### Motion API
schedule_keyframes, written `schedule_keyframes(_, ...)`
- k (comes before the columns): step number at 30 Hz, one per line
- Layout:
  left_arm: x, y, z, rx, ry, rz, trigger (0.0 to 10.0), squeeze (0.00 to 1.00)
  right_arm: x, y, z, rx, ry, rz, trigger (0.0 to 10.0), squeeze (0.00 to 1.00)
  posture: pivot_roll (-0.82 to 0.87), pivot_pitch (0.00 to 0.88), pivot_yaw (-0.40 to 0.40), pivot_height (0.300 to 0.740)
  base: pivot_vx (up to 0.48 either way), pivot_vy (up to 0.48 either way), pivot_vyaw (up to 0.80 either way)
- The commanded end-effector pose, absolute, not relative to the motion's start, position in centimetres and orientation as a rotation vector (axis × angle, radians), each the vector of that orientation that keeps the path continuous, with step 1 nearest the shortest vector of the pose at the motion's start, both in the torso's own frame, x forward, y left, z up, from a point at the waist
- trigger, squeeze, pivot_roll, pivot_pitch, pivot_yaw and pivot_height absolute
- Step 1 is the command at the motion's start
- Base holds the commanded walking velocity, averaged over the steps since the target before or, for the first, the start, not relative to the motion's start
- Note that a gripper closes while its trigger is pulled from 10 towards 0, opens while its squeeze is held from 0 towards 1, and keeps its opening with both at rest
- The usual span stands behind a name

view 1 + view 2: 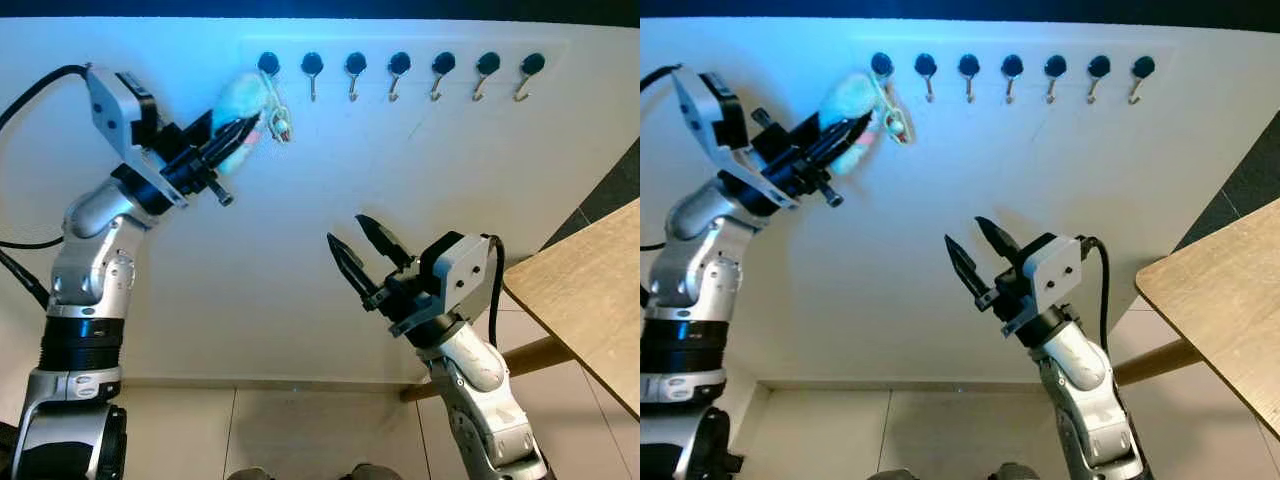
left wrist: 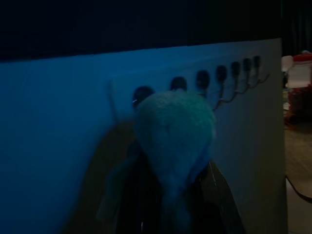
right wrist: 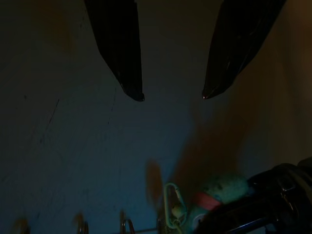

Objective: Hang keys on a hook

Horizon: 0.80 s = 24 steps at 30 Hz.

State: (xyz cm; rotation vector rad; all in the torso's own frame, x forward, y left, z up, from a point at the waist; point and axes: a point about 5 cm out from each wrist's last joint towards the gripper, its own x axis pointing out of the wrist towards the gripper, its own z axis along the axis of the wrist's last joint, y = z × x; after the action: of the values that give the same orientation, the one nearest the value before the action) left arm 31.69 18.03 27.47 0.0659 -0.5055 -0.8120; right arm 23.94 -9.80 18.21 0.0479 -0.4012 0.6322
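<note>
A fluffy pale-green keychain point(image 1: 240, 105) with a metal clip and ring point(image 1: 280, 122) is held up against the white wall. My left gripper point(image 1: 243, 135) is shut on the fluffy part, just below the leftmost hook point(image 1: 268, 64) of the row; the clip lies right at that hook, and whether it hangs on the hook I cannot tell. The left wrist view looks over the green fluff point(image 2: 175, 131) toward the hooks. My right gripper point(image 1: 352, 236) is open, raised lower and to the right, holding nothing. Its fingers point(image 3: 122, 53) point at the wall, with the keychain point(image 3: 214, 195) in the distance.
A row of several black-knobbed hooks point(image 1: 400, 66) runs along the wall toward the right. A wooden table point(image 1: 590, 290) juts in at the right edge. Tiled floor point(image 1: 320, 430) lies below the wall.
</note>
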Motion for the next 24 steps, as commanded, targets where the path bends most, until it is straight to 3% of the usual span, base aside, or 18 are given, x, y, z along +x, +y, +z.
schedule_keyframes(1, 31.9, 18.8, 26.6, 0.064, -0.44, -0.795, 10.0, 0.0, 23.7, -9.8, 18.1, 0.052, -0.392, 0.64, 10.0, 0.0, 0.02, 0.079, 0.011, 0.74, 0.0, 0.0, 0.0)
schedule_keyframes(17, 31.5, 17.2, 23.6, 0.138, -0.313, -0.882, 10.0, 0.0, 23.7, -9.8, 18.1, 0.05, -0.389, 0.64, 10.0, 0.0, 0.01, 0.071, 0.012, 0.74, 0.0, 0.0, 0.0)
schedule_keyframes(24, 31.1, 15.7, 22.8, 0.07, -0.303, -0.891, 10.0, 0.0, 23.8, -9.9, 18.5, 0.06, -0.41, 0.619, 10.0, 0.0, 0.01, 0.075, 0.011, 0.74, 0.0, 0.0, 0.0)
